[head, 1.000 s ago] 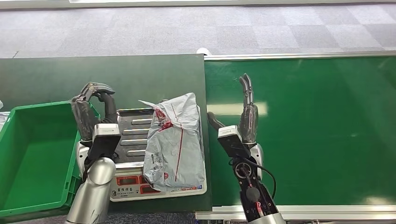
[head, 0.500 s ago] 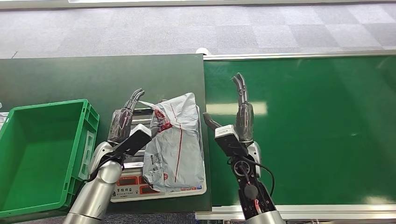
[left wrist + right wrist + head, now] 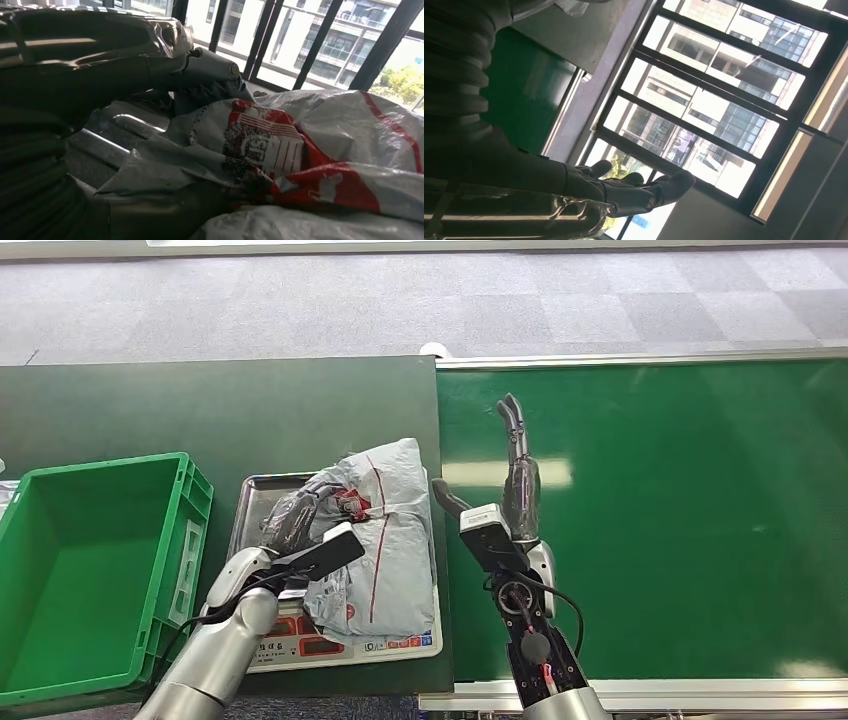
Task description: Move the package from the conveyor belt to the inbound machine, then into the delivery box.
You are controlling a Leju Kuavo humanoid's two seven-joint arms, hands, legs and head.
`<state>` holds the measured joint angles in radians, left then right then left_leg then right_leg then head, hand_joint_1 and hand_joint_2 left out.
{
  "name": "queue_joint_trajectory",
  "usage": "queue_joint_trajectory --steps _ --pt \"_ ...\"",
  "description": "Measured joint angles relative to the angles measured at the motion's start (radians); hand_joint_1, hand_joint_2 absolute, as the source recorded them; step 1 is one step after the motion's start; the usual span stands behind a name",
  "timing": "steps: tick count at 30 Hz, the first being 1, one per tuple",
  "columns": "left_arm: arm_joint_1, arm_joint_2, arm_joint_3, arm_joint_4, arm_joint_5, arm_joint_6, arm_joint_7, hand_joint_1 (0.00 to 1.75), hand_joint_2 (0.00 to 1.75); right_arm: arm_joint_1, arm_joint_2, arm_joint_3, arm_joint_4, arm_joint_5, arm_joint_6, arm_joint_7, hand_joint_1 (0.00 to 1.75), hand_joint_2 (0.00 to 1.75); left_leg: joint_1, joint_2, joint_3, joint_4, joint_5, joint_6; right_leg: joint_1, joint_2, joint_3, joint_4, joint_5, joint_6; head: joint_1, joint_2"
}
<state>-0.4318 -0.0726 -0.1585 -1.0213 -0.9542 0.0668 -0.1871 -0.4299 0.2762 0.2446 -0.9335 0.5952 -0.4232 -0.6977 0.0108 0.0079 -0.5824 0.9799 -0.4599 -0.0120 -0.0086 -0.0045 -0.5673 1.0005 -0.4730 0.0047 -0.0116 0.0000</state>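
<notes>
The package [image 3: 380,540] lies on the inbound machine [image 3: 262,498], so the first part looks done. The left hand [image 3: 295,522] presses on its edge, but a grip is hard to tell. The right hand [image 3: 520,485] is spread wide, holding nothing. The delivery box [image 3: 190,502], beside the machine, waits.
</notes>
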Motion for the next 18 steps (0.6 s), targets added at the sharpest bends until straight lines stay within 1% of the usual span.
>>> queue_joint_trajectory --steps 3,5,9,12,14,18 --pt "-0.014 0.002 -0.008 0.026 -0.031 -0.011 0.028 1.75 1.75 0.000 0.000 0.000 0.000 -0.001 0.000 0.000 0.00 1.75 0.000 0.000 0.000 0.000 0.000 0.000 0.000 0.000 0.000 0.000 0.000 0.000 0.000 0.000" --pt "-0.026 0.002 -0.011 0.045 -0.037 -0.009 0.030 1.75 1.75 0.000 0.000 0.000 -0.001 -0.002 0.000 0.000 0.00 1.75 0.000 0.000 0.001 0.000 0.000 0.000 0.000 0.000 0.001 0.000 0.000 0.000 0.000 0.000" --pt "-0.040 0.000 -0.011 0.060 -0.001 0.018 -0.014 1.75 1.75 0.003 0.000 -0.001 -0.004 -0.002 0.000 0.000 0.00 1.75 0.000 0.000 0.001 0.000 0.000 0.000 0.000 0.000 0.001 0.000 0.000 0.000 0.000 0.000" --pt "-0.039 -0.005 -0.007 0.045 0.062 0.051 -0.078 1.75 1.75 0.007 0.000 -0.002 -0.005 -0.001 -0.002 0.000 0.00 1.75 0.000 0.000 0.001 0.000 0.000 0.000 0.000 0.000 0.001 0.000 0.000 0.000 0.000 0.000" --pt "-0.030 -0.013 0.001 0.010 0.132 0.084 -0.136 1.75 1.75 0.009 0.000 -0.003 -0.004 0.001 -0.004 0.000 0.00 1.75 0.000 0.001 0.001 0.000 0.000 0.000 0.000 0.000 0.001 0.000 0.000 0.000 0.000 0.000" --pt "0.016 -0.027 0.023 -0.127 0.326 0.178 -0.281 1.75 1.75 0.011 0.000 -0.003 -0.004 0.000 -0.014 0.000 0.00 1.75 0.000 0.002 0.000 0.000 0.000 0.000 0.000 0.001 -0.001 0.000 0.000 0.000 0.000 0.000"
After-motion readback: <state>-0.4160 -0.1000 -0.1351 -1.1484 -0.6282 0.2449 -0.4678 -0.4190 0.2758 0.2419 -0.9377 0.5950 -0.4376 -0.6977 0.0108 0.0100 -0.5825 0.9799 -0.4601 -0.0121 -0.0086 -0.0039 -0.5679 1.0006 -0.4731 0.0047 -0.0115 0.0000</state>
